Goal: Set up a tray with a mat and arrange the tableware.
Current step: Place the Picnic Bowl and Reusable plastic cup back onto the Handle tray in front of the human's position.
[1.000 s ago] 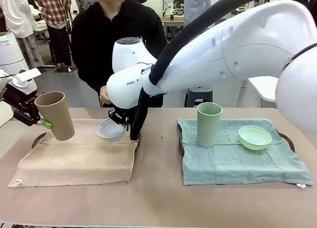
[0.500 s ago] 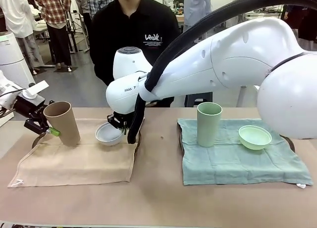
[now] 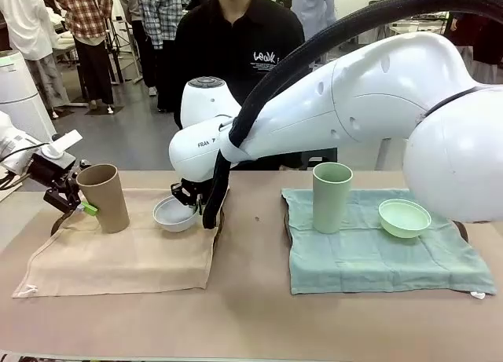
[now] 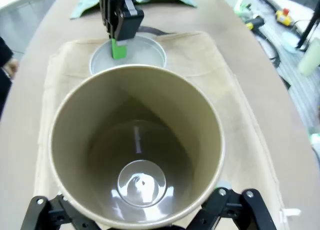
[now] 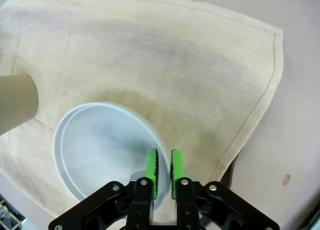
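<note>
Both arms busy on my beige mat (image 3: 118,256), worktop's left half.
Left gripper (image 3: 78,205) jaws clamp tan cup (image 3: 104,198); right gripper (image 5: 163,172) jaws pinch white bowl (image 5: 105,152) rim; green cup (image 3: 332,197) and green bowl (image 3: 404,217) sit right.

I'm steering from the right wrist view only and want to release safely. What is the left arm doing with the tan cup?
Observer: The left gripper grips the tan cup, upright on the beige mat.
Operator: What's on the other mat?
Observer: A green cup and green bowl on the green mat.
Operator: Where's the person?
Observer: Standing at the far side behind the white bowl, which the right gripper pinches by its rim.
</note>
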`<state>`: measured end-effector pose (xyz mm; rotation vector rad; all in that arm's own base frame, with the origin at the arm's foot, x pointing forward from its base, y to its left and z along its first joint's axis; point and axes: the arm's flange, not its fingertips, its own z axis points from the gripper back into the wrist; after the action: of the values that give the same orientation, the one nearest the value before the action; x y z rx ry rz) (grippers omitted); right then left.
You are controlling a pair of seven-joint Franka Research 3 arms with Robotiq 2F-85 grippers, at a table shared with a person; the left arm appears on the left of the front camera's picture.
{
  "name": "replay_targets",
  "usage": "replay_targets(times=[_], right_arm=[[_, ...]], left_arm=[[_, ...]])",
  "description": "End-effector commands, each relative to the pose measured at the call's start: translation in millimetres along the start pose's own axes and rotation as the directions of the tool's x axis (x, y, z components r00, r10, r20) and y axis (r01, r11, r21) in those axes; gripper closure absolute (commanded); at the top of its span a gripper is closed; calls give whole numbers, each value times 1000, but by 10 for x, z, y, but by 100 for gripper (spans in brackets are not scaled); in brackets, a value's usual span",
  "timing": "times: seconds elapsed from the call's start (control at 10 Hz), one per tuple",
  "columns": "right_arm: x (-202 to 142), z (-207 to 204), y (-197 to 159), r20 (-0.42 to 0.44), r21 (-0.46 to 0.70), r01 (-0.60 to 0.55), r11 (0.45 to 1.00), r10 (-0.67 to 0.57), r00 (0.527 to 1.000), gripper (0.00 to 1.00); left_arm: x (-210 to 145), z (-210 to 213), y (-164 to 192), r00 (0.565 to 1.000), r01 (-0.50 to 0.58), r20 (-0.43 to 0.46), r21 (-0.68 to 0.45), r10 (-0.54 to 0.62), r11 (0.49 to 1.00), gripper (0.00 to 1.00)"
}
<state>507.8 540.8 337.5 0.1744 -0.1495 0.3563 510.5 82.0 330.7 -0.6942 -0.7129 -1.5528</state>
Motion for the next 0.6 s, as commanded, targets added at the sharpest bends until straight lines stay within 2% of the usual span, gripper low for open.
replay_targets(times=[0.0,0.2,0.3,0.5], right_arm=[[-1,54,6,23,-24,-1,1000,2,1000,0],[-61,223,37,63,-69,4,998,0,998,0],[-105,325,58,85,-91,14,996,-6,996,52],[-237,573,118,115,-110,20,994,-7,993,52]], left_arm=[[61,14,-5,1000,-1,19,22,0,1000,0],[131,53,-56,999,-44,-15,18,44,999,0],[126,77,-74,993,-99,-57,1,99,995,0],[110,149,-177,976,-184,-131,-52,176,982,0]])
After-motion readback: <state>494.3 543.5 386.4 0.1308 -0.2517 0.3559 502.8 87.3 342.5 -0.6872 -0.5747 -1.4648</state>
